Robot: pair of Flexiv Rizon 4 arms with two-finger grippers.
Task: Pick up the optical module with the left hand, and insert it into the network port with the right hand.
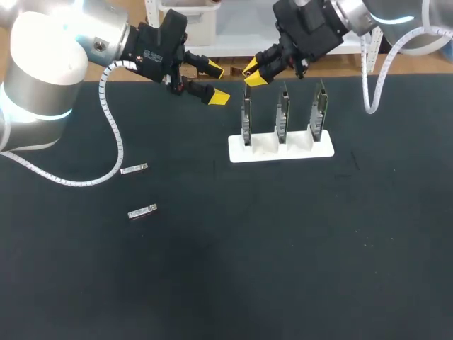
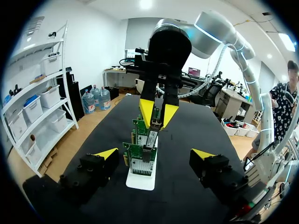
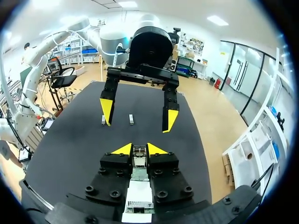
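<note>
My right gripper point(image 1: 254, 72) is shut on a small silver optical module point(image 2: 152, 138) and holds it at the top of the leftmost green network card point(image 1: 246, 119), one of three standing upright in a white stand point(image 1: 297, 151). In the right wrist view the module point(image 3: 138, 157) sits between that gripper's point(image 3: 139, 150) yellow tips, right above the card. My left gripper point(image 1: 216, 83) hangs open and empty just to the left of that card, facing the right gripper point(image 2: 158, 116). Two more optical modules point(image 1: 134, 168) point(image 1: 142, 211) lie on the black mat at the left.
The other two cards point(image 1: 283, 113) point(image 1: 318, 112) stand to the right in the same stand. My left arm's white cable point(image 1: 113, 138) loops down over the mat near the loose modules. The table's back edge runs just behind both grippers.
</note>
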